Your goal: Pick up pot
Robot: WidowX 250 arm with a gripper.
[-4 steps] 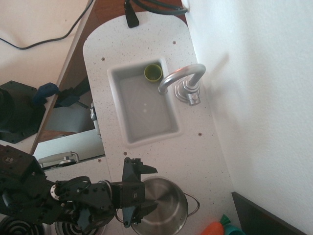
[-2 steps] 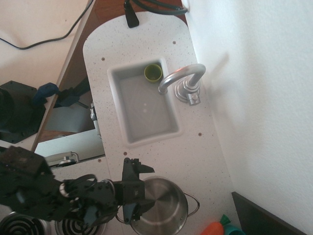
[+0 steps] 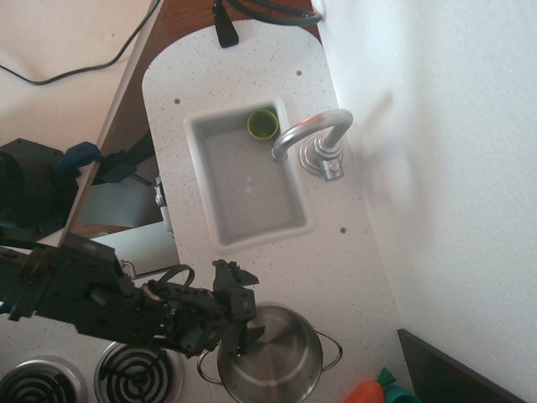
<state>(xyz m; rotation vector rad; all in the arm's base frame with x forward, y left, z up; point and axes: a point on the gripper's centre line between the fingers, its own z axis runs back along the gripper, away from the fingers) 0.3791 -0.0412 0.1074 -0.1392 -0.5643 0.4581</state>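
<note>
The shiny steel pot (image 3: 281, 363) stands on the white counter at the bottom centre, with one wire loop handle at its right and one at its lower left. My gripper (image 3: 242, 309) reaches in from the left, tilted down over the pot's left rim. Its jaws are apart: one finger lies outside the rim on the counter side, and the other dips inside the pot. The rim sits between them, and I see no closed grip on it.
A small olive-green cup (image 3: 263, 124) sits in the far corner of the sink (image 3: 252, 214), under the curved faucet (image 3: 315, 134). Stove burners (image 3: 134, 369) lie at the bottom left. An orange carrot toy (image 3: 369, 392) lies to the right of the pot. The white wall runs along the right.
My arm has swung and tilted downward, bringing the fingers lower over the pot's left rim. The pot sits where it was, and its lower-left handle now shows.
</note>
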